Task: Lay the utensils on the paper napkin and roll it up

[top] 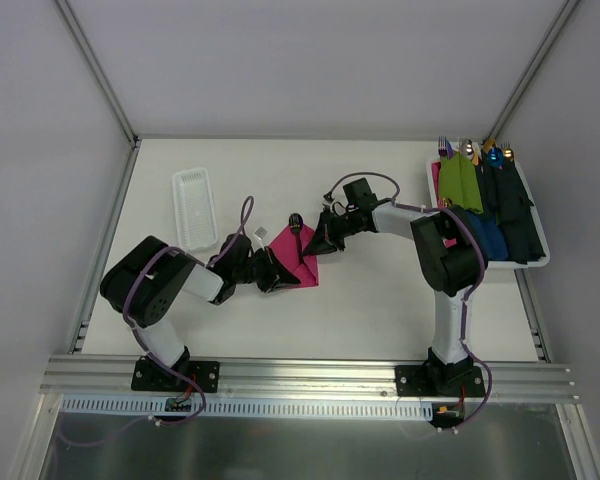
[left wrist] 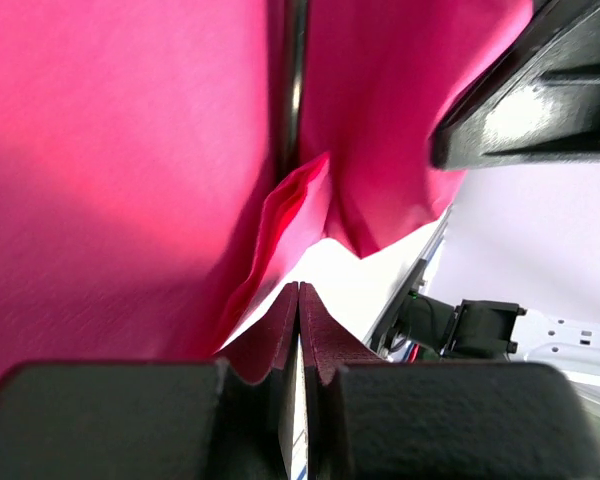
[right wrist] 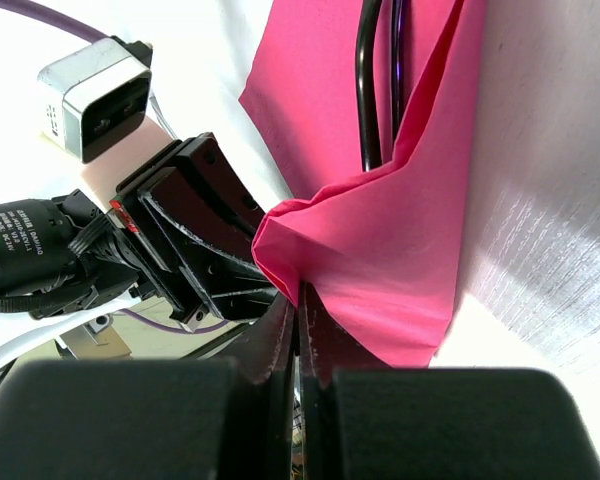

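Napkin [top: 300, 263] magenta, creased, folded over utensils [right wrist: 363, 90]

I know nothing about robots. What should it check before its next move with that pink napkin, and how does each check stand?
1. Left gripper pinches the paper napkin: not ok.
2. Right gripper pinches it: ok.
3. Utensils lie inside the fold: ok.
4. Utensils fully covered: not ok, ends stick out.
5. Napkin untorn: cannot tell.
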You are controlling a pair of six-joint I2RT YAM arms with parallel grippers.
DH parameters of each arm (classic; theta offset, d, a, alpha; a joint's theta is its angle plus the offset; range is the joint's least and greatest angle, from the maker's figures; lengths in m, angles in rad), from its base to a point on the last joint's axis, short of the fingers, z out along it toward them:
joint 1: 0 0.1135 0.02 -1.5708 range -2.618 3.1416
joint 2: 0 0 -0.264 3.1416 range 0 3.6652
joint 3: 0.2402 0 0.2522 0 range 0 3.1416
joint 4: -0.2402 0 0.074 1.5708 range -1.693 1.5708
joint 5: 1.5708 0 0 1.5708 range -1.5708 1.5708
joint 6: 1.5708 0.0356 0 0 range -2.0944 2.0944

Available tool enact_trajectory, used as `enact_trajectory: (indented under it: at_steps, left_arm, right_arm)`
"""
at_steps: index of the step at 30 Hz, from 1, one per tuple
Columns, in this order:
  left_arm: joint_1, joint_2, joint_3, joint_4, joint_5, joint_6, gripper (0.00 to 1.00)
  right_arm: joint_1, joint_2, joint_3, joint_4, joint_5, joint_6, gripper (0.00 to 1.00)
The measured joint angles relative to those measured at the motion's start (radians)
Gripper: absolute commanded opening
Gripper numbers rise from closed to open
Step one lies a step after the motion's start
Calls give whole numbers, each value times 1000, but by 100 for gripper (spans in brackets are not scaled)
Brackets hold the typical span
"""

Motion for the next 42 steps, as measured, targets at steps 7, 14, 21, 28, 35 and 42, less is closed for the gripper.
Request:
enact_trajectory:
  at_steps: [7,14,21,28,35,42]
  left_arm:
    - [6,-27,-16,-14,-16,9,0]
    - [6,-40,-19,-29,-37,11,0]
    - [6,-44,-19,-62,-61,14,0]
    - [6,2,17,-93,-58,13,0]
    - [6,11,43,-119,-58,18,0]
    - [6,11,48,-126,-58,23,0]
  right_arm:
    - [0,0,0,0,1,-3,0]
    - [0,0,0,-2,3,-8,0]
    - [0,0,0,-7,3,-10,0]
    - [0,0,0,-6,2,-3,0]
    - [5,0,0,27,-5,65,0]
    - [36,0,-3,93,-6,159,0]
